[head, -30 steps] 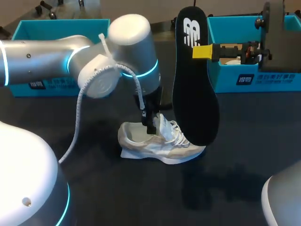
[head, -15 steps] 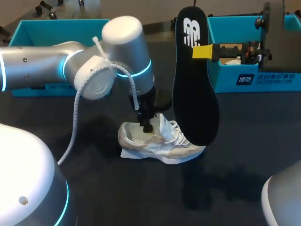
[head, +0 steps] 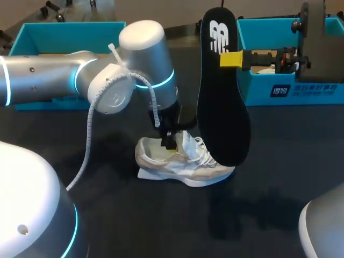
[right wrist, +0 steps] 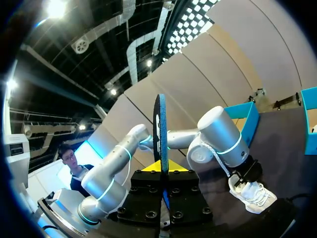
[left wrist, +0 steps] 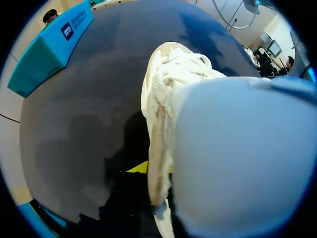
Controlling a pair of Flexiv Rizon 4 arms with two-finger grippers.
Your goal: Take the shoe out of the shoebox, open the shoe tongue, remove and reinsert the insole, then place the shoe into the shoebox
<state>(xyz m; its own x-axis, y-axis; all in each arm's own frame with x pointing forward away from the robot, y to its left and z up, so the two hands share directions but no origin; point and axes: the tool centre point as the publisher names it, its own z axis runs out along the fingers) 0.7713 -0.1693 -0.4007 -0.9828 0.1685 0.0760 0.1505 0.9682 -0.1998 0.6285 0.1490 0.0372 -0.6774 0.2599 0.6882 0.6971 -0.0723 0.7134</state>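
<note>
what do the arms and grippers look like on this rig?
Left arm: silver tubular links, white rounded joint caps, glowing cyan rings, white coiled cable zip-tied on. Left gripper: black. Right gripper: black, yellow tips. Right arm: dark wrist hardware showing.

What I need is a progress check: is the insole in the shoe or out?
Out. The right gripper holds the black insole upright in the air, outside the white shoe.

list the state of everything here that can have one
shoe: upright on the table, insole out
insole: held on end in the air
right hand: shut on insole
left hand: down at the shoe's opening
left teal box: open
right teal box: open
</note>
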